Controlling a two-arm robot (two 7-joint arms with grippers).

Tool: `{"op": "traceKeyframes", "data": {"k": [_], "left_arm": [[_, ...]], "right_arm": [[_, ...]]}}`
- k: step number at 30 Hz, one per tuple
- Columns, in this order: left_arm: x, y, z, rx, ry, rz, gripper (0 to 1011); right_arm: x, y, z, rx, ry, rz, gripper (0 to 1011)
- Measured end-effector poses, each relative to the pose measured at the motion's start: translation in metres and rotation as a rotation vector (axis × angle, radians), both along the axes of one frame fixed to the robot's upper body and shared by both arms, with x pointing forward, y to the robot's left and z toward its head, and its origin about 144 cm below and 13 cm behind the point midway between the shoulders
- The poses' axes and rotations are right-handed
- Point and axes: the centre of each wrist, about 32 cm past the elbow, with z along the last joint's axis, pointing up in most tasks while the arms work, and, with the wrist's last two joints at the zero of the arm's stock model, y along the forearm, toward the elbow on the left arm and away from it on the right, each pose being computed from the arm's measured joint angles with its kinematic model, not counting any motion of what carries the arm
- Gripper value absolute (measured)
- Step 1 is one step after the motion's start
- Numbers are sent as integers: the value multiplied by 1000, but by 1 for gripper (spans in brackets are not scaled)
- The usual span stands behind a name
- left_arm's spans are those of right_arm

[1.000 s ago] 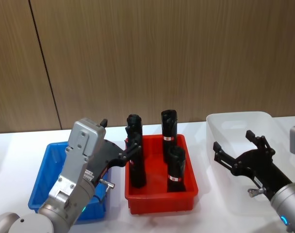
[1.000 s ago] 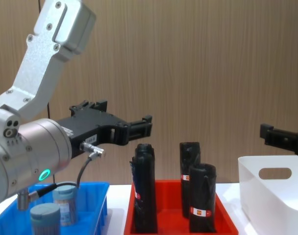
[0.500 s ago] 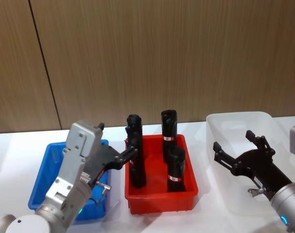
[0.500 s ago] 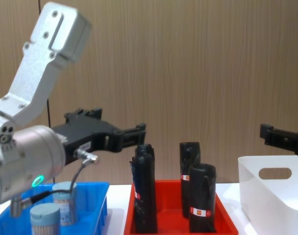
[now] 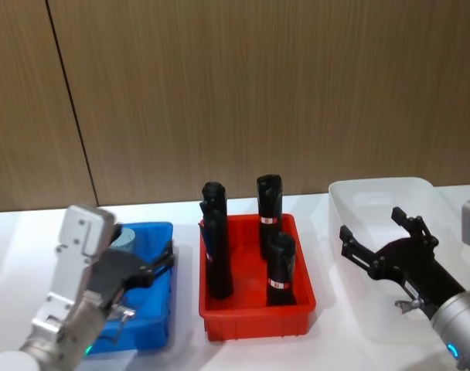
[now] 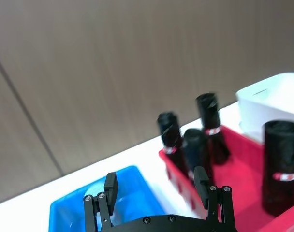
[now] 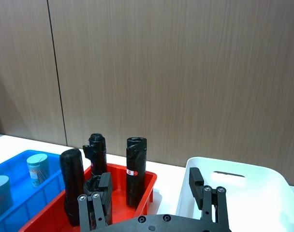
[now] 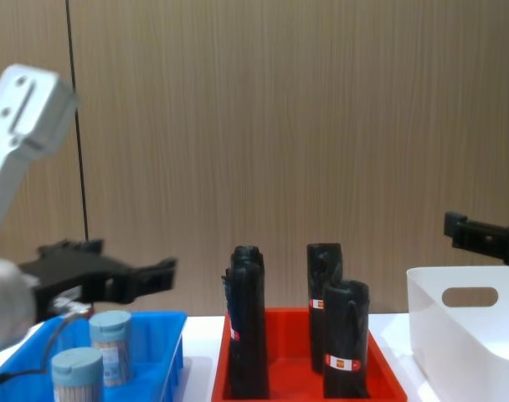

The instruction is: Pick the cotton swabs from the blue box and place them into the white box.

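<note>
The left gripper [image 5: 164, 261], fingers spread wide and empty, hangs over the blue box [image 5: 158, 311] with the upright cotton swabs [image 8: 110, 347] just below and slightly behind its fingertips, far nearer than the right gripper [image 5: 371, 224], likewise wide, above the white box [image 5: 378, 183].

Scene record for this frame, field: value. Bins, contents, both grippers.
blue box: two cotton swabs jars, upright
red bin: between the two boxes, black rolls standing in it
white box: right of red bin, interior partly hidden by the right gripper
left gripper: open, empty, above blue box
right gripper: open, empty, over white box
</note>
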Motion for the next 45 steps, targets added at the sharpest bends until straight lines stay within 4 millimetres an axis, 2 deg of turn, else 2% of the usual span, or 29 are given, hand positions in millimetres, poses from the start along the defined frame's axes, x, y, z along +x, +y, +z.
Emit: {"op": "traceKeyframes", "data": {"k": [10,18,27,45], "left_arm": [[-2,34,-8,-26,119,99,1004],[1,49,-9,-33,179,132,1004],[9,60,-8,-40,240,124,1004],[26,67,-13,-57,324,87,1004]], "right_arm": [[0,0,0,0,0,0,1002],[0,0,0,0,0,0,1001],[0,0,0,0,0,0,1001],[0,0,0,0,0,0,1002]]}}
